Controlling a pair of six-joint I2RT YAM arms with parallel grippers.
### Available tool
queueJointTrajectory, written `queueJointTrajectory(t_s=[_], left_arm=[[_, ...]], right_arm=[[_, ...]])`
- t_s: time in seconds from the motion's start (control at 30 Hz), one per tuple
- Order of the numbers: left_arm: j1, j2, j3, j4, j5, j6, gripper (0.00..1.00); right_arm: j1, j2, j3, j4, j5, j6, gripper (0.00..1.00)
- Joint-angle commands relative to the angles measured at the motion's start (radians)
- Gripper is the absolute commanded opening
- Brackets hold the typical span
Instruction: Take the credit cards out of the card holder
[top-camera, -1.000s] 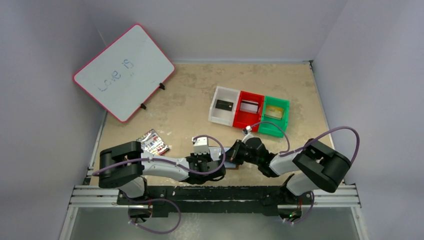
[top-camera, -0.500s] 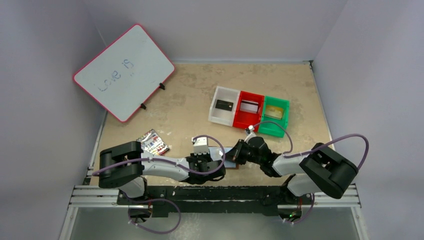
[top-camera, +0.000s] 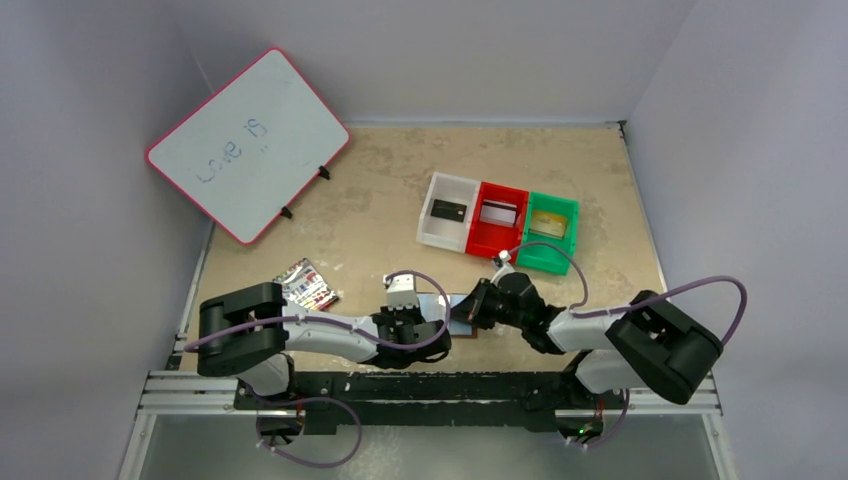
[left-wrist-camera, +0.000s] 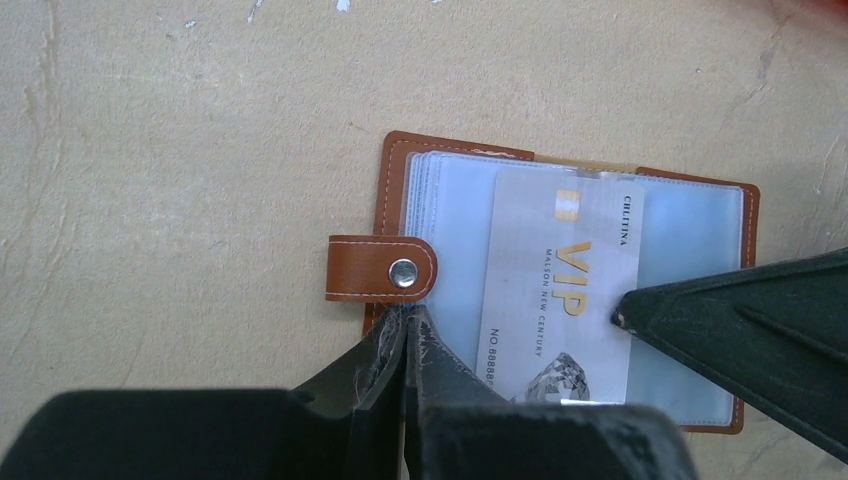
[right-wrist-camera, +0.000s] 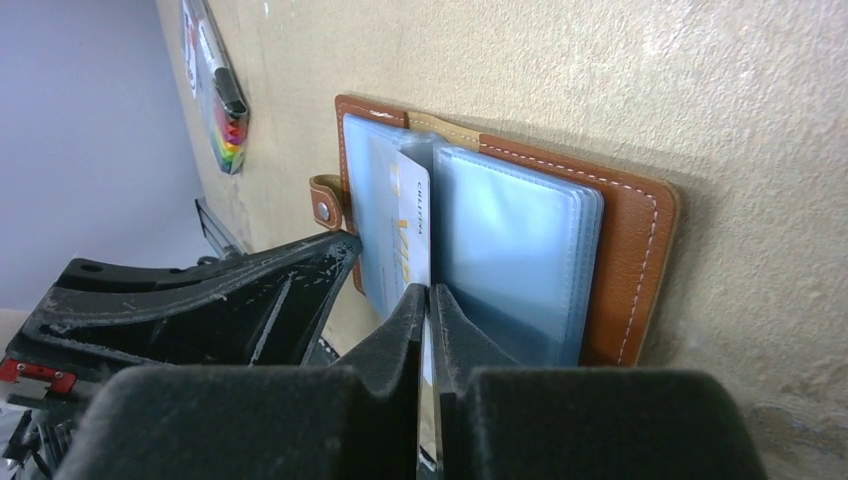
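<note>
The brown leather card holder (left-wrist-camera: 400, 165) (right-wrist-camera: 630, 250) (top-camera: 463, 312) lies open on the table near the front edge, bluish clear sleeves up. A white credit card (left-wrist-camera: 565, 290) (right-wrist-camera: 412, 225) with gold VIP lettering sticks partly out of a sleeve. My right gripper (right-wrist-camera: 428, 292) (top-camera: 474, 306) is shut on that card's edge, and its dark tip (left-wrist-camera: 625, 318) shows in the left wrist view. Below the snap tab (left-wrist-camera: 385, 268), my left gripper (left-wrist-camera: 408, 318) (top-camera: 418, 322) is shut, its tips resting on the holder's left edge. A black card (top-camera: 446, 211), a silvery card (top-camera: 498, 213) and a gold card (top-camera: 546, 224) lie in bins.
White (top-camera: 437, 235), red (top-camera: 482, 246) and green (top-camera: 540, 262) bins stand in a row behind the holder. A white pack with rainbow stripes (top-camera: 308, 285) (right-wrist-camera: 228, 125) lies at the left. A whiteboard (top-camera: 248, 145) leans at the back left.
The right arm's elbow has swung outward to the right while its gripper stayed at the holder. The left arm has not moved.
</note>
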Motion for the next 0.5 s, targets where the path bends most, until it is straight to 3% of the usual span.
queueJointTrajectory(t_s=[0.0, 0.17, 0.37, 0.47], left_arm=[[0.0, 0.005, -0.014, -0.015, 0.013, -0.003, 0.0], [0.0, 0.005, -0.026, 0.004, 0.023, -0.016, 0.0], [0.001, 0.006, -0.024, 0.002, 0.024, -0.013, 0.0], [0.0, 0.004, -0.024, 0.003, 0.023, -0.012, 0.0]], right_arm=[[-0.004, 0.037, 0.007, 0.099, -0.021, 0.006, 0.08], [-0.005, 0.092, 0.009, 0.168, -0.023, 0.021, 0.15], [-0.004, 0.116, -0.003, 0.211, -0.029, 0.034, 0.16], [-0.004, 0.108, -0.001, 0.195, -0.02, 0.029, 0.22]])
